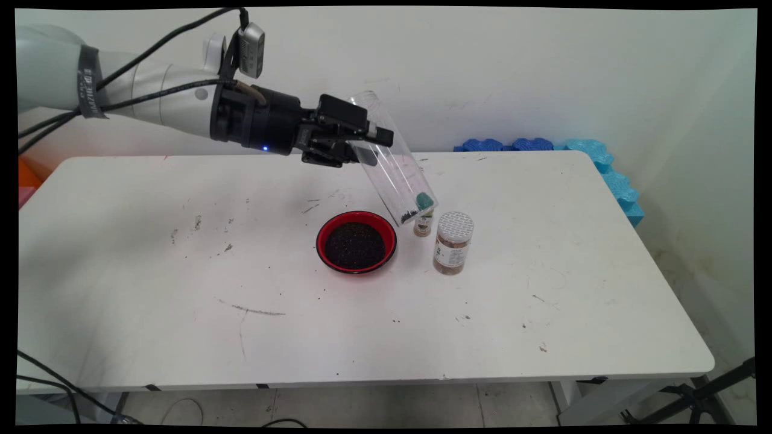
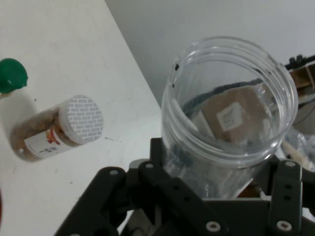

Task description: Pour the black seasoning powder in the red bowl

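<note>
My gripper (image 1: 369,144) is shut on a clear plastic jar (image 1: 392,169) and holds it tilted above the table, open mouth up and to the left, base down and to the right. A few black grains lie in its base. In the hand view the jar (image 2: 226,113) rises between the black linkage with its mouth facing the camera. Just below and left of the base stands a red bowl (image 1: 356,241) filled with black grains. Right of the bowl are a small green-capped bottle (image 1: 423,222) and a spice jar (image 1: 452,242) with a white lid.
The white table (image 1: 151,271) carries scuffs and a few scattered grains. Blue foam mats (image 1: 543,144) lean along the wall at the back right corner. The hand view shows the spice jar (image 2: 59,130) and the green cap (image 2: 11,74) at its left.
</note>
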Available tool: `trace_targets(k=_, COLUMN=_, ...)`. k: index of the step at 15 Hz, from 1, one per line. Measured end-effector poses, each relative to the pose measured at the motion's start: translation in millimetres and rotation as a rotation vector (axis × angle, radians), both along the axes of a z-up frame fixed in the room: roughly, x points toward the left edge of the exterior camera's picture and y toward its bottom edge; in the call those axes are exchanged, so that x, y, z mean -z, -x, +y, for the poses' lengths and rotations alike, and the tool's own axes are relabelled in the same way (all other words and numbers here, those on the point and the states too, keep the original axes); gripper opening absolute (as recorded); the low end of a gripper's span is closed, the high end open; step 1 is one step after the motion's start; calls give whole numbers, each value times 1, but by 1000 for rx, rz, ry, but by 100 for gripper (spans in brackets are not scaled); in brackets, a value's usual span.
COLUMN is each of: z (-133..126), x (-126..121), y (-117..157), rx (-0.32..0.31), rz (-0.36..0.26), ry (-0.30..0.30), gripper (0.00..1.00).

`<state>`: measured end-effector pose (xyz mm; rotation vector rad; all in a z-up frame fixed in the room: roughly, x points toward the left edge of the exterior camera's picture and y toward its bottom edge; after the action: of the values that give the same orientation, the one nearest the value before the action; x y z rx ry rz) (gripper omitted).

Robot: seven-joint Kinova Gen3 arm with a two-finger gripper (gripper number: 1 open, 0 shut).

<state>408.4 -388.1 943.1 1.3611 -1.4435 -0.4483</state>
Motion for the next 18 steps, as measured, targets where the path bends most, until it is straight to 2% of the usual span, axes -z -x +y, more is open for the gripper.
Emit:
trace_targets(k=4, z=7, x=3, y=3, rx=113, rz=-102, ry=139, gripper=0)
trace_targets(k=9, z=20, x=-3, y=10, rx=227, rz=-173, ry=315, gripper=0)
trace_targets(k=13, z=31, x=-7, y=15, rx=289, rz=-212, ry=421, gripper=0)
trace_targets(k=18, z=42, x=-6, y=19, rx=324, rz=-259, ry=517, gripper=0)
